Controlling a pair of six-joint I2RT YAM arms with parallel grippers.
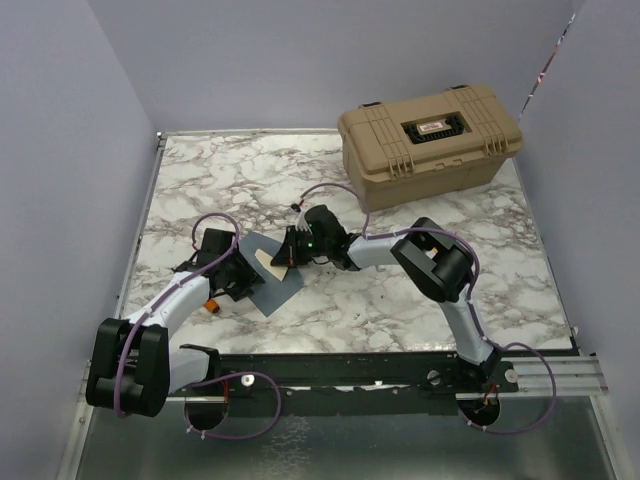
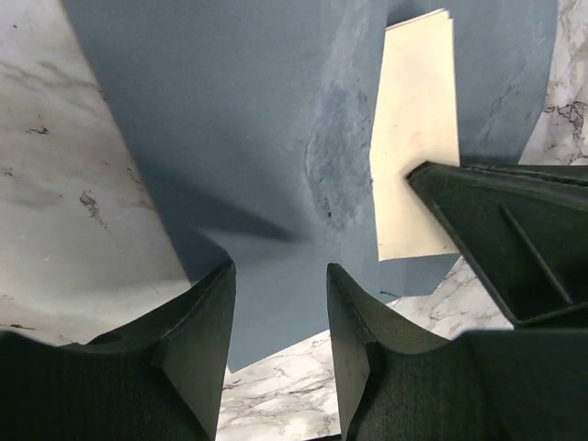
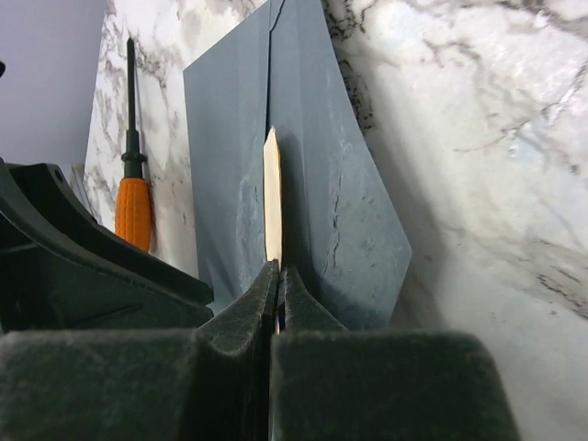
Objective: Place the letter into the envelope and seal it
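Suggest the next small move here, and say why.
Probably the right pincer should slide the letter farther into the envelope: it is shut on the letter's edge, and cream paper shows uncovered. The left pincer hangs open over the envelope.

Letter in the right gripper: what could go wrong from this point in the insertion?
1. The right gripper pinches the letter by one edge only; pushing it in could buckle it or let it slip.
2. The left gripper stands open over the envelope, not clamping it, so the creased envelope may slide.
3. The orange screwdriver lies beside the envelope and could get nudged.
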